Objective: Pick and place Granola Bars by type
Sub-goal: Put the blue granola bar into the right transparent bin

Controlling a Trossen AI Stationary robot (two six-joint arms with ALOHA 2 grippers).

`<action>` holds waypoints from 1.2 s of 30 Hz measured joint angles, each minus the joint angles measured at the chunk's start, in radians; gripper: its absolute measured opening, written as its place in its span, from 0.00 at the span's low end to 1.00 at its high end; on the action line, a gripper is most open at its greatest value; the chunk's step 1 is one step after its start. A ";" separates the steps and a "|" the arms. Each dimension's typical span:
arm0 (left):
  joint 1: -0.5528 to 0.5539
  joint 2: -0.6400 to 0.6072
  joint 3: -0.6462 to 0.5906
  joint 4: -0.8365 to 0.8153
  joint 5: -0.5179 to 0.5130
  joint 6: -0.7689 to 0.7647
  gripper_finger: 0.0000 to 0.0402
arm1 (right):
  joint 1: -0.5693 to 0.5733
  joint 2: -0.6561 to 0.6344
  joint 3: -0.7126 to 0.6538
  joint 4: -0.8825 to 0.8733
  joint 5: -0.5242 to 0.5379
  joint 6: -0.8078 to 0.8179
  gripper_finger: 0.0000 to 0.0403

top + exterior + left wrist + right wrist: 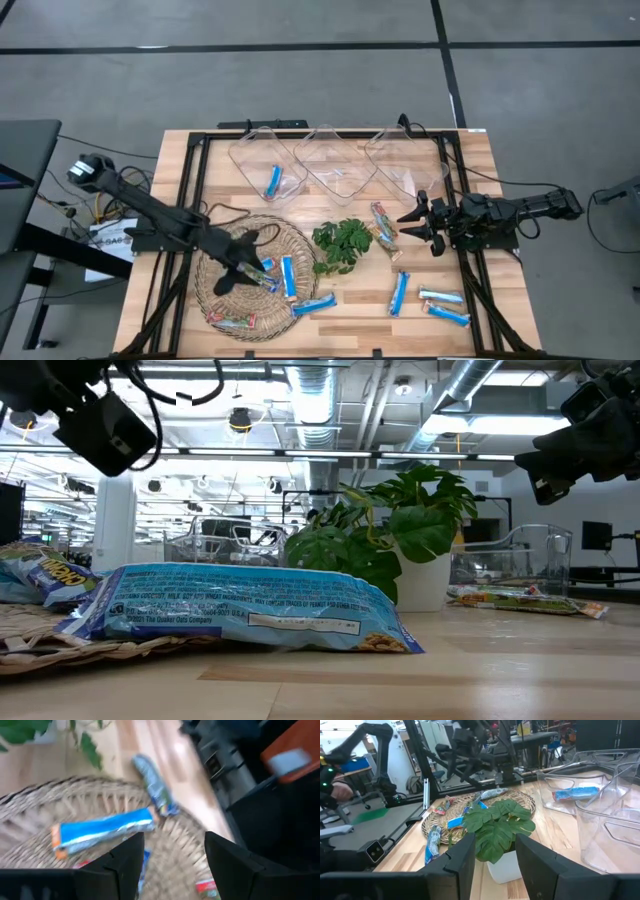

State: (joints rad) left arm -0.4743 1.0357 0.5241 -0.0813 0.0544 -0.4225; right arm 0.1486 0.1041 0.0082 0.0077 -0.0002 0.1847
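Several blue-and-white granola bars lie flat: one in the left clear bin (274, 181), two in the wicker basket (288, 275), one over the basket's rim (314, 305), and three on the table (440, 296). Multicoloured bars (383, 222) lie in the basket (232, 321) and beside the plant. My left gripper (245, 262) (172, 855) hovers open above the basket, with a blue bar (102, 830) just ahead of its fingers. My right gripper (415, 225) (495, 855) is open at the table's right side and points left toward the multicoloured bar and the plant.
Three clear bins (335, 165) stand in a row along the far edge. A potted leafy plant (342, 245) stands mid-table between the basket (215, 300) and the right gripper. Bare wood shows at the near edge and the near right corner.
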 joint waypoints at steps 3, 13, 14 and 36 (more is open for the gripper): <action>-0.036 0.071 0.091 -0.164 -0.073 0.015 0.50 | 0.000 0.000 0.000 0.000 0.000 0.000 0.33; -0.124 0.335 0.304 -0.447 -0.135 0.071 0.50 | 0.000 0.000 0.000 0.000 0.000 0.000 0.33; -0.130 0.356 0.313 -0.459 -0.141 0.072 0.50 | 0.000 0.000 0.000 0.000 0.000 0.000 0.33; -0.116 0.538 0.331 -0.536 -0.247 0.157 0.48 | 0.000 0.000 0.000 0.000 0.000 0.000 0.33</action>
State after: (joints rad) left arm -0.5907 1.5738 0.8555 -0.6176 -0.1928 -0.2652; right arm 0.1487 0.1040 0.0081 0.0077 -0.0002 0.1848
